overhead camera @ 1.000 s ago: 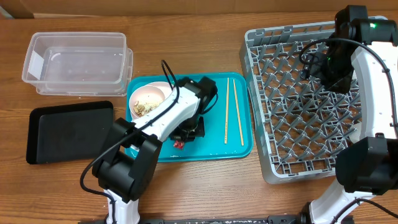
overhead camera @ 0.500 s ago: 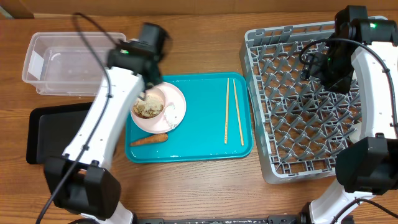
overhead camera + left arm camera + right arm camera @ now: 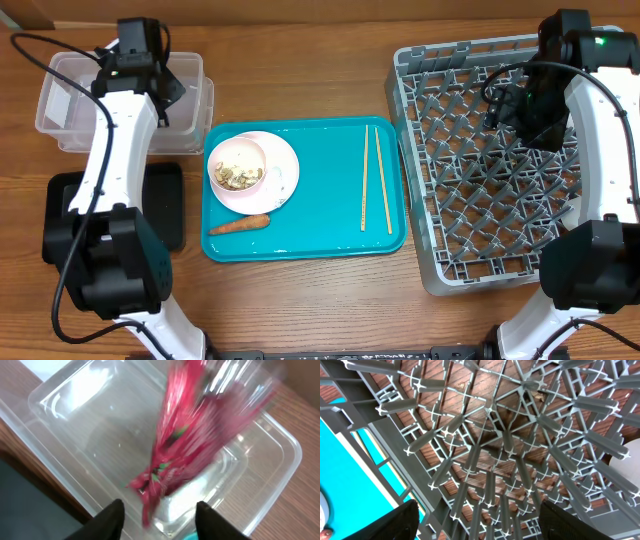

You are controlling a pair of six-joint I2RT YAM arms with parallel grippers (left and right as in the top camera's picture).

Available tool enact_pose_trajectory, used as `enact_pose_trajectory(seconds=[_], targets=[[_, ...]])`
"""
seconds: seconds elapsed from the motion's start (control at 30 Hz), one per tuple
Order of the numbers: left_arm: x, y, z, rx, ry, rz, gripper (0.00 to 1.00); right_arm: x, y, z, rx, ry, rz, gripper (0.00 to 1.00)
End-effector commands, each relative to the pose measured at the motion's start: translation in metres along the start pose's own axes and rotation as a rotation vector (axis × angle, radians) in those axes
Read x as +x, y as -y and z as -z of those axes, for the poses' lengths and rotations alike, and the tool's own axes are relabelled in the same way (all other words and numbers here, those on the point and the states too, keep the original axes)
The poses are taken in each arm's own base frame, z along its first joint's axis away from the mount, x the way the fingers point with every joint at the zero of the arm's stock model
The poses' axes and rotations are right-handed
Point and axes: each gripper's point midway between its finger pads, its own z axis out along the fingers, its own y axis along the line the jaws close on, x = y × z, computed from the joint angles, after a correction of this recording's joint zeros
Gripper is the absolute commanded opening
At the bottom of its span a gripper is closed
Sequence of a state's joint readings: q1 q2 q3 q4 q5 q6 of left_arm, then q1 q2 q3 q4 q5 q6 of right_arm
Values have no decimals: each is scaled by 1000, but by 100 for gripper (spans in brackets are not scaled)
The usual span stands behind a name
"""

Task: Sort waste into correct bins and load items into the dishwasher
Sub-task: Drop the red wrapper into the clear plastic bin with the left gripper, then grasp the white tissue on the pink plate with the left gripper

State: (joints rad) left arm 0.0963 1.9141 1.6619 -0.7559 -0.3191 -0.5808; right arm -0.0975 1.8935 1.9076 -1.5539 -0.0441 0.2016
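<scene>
Overhead: left gripper (image 3: 165, 85) hangs over the clear tub (image 3: 70, 120). Right gripper (image 3: 508, 105) hangs over the grey rack (image 3: 420, 200), far right of the tub.

Left wrist: shiny red wrapper (image 3: 195, 435), blurred, over the tub's interior, inside its rim. Jaws apart, gripping nothing.

Right wrist: jaws wide, empty, above the rack.

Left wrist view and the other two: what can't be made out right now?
Left wrist: the red wrapper is motion-blurred above the clear tub; contact with the tub cannot be told.
Overhead: the left arm hides the wrapper and part of the black tray.
Overhead: the food scraps in the bowl are too small to identify.
Right wrist: the bottom edge cuts off the right gripper over the dish rack.
</scene>
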Motion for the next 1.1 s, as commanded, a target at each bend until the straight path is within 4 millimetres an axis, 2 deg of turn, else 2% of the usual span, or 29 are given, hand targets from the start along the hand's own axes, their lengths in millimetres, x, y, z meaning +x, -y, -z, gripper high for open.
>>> enact_pose_trajectory(seconds=[0.0,0.1,0.13,0.2,0.23,0.37,0.4,0.57,0.67,0.8,1.07], targets=[[0,20,11,121,-46,-100,58,-4,-1,19,-7,64,9,79],[25,41,29,221,-172,-140,57,-4,1,19,1,66,23,79],[55,55,44,278,-283,-175,56,-4,2,19,10,67,23,79],[89,71,60,331,-396,-223,56,-4,2,19,11,68,23,79],[120,76,74,315,-471,-288,54,-4,2,19,11,68,23,79],[168,83,100,259,-551,-415,49,-4,2,19,11,66,22,79],[186,84,109,215,-559,-452,50,-4,2,19,11,66,22,79],[229,79,123,70,-551,-476,53,-4,2,19,11,65,22,79],[245,74,122,9,-545,-449,61,-3,2,19,10,64,22,79],[256,62,104,-58,-513,-414,62,-3,2,19,8,61,22,79],[277,55,74,-51,-507,-406,61,-2,2,19,8,57,22,79]])
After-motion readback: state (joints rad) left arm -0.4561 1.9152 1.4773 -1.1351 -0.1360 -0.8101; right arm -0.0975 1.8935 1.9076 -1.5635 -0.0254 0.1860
